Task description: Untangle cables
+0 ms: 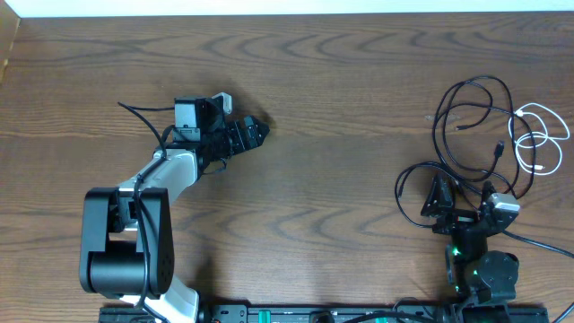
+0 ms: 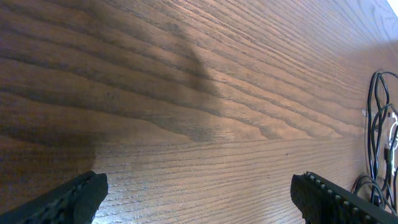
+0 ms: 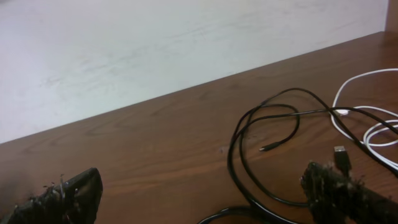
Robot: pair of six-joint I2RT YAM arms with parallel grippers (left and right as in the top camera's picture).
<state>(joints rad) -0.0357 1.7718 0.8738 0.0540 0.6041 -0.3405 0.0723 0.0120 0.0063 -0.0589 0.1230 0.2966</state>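
The cables lie at the table's right side. Several thin black cables (image 1: 473, 115) form tangled loops, and a white cable (image 1: 540, 139) is coiled just right of them. My right gripper (image 1: 462, 199) sits at the near edge of that tangle, open. In the right wrist view a black cable loop (image 3: 261, 146) runs across the gap between the fingers of my right gripper (image 3: 202, 196), ungripped, and the white cable (image 3: 367, 118) lies at the right. My left gripper (image 1: 253, 132) hovers far to the left, open and empty. In the left wrist view my left gripper (image 2: 199, 199) frames bare wood, with the cables (image 2: 376, 124) at the right edge.
The wooden table (image 1: 341, 81) stretches between the two arms. Its far edge meets a white wall (image 3: 186, 43). Thicker black cords run from the right arm base (image 1: 489, 274) at the near edge.
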